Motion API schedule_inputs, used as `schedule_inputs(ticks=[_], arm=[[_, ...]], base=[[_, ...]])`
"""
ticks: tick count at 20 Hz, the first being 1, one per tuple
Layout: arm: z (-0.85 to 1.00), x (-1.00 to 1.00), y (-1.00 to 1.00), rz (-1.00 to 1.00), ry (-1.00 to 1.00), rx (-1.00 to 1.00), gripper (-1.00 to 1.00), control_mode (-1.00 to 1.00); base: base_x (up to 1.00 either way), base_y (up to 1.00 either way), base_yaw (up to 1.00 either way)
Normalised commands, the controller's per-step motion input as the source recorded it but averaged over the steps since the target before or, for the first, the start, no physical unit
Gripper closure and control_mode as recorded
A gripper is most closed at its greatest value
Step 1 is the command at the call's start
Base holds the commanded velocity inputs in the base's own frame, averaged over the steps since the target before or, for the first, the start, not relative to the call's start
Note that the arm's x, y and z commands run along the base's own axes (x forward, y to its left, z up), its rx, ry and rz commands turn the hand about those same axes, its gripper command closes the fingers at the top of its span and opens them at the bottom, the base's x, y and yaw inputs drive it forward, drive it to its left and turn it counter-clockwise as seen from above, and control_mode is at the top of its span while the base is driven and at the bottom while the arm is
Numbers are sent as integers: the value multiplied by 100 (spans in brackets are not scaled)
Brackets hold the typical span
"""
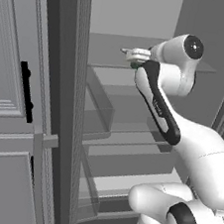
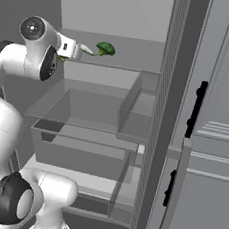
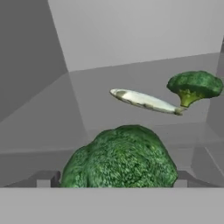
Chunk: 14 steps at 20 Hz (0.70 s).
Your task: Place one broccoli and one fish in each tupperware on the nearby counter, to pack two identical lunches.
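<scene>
Directly ahead of the gripper (image 3: 113,183), a large broccoli (image 3: 120,158) is held in front of the fridge shelf's edge, set between the two finger tips, which stand spread wide on either side of it and are closed on it. The large broccoli is judged to be grasped. Beyond it, further along the reach and off to one side, a fish (image 3: 145,101) lies with its long axis across the view, and a second broccoli (image 3: 194,86) sits just past its tail.
</scene>
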Motion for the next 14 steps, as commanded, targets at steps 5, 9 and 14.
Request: schedule_inputs(ticks=[5, 9, 14], arm=[[22, -100, 0, 10, 38, -18, 100, -100], [-67, -89, 0, 7, 53, -19, 100, -100], [-100, -100, -7, 2, 3, -9, 100, -100]], base=[[0, 0, 0], [0, 0, 0], [0, 0, 0]])
